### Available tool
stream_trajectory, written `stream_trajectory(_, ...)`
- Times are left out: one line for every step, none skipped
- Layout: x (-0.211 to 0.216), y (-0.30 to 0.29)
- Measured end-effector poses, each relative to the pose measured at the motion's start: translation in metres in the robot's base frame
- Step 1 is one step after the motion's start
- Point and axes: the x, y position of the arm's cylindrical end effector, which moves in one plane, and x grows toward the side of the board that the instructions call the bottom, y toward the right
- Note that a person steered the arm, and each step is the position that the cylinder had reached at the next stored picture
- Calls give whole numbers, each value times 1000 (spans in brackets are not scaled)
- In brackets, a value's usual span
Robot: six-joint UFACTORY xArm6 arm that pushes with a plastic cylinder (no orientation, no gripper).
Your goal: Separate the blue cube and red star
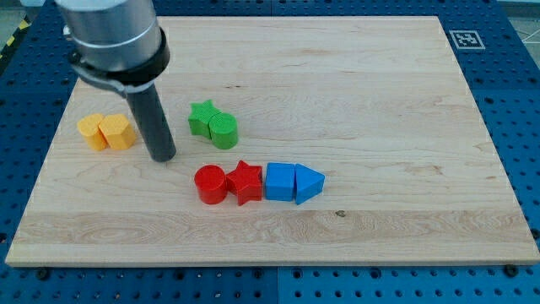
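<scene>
Blue cube (279, 181) and red star (245, 181) touch — mid-row at the board's (380, 101) lower middle, a row running left-right between red cylinder (210, 184) and blue triangle (309, 183), which points right. My tip (162, 157) — an upright rod holding nothing — stands up-left of them, apart.

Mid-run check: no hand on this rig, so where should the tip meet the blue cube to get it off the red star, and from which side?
Push, not grip. My tip sits up-left of the row. The blue cube touches the red star on its left and the blue triangular block on its right. Probably best to meet its top face near the star seam and push toward the view's bottom, since both sides are blocked.
</scene>
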Motion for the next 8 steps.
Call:
stream_trajectory(31, 0)
stream_trajectory(51, 0)
stream_trajectory(51, 2)
stream_trajectory(51, 5)
stream_trajectory(65, 19)
stream_trajectory(78, 62)
stream_trajectory(78, 111)
stream_trajectory(78, 135)
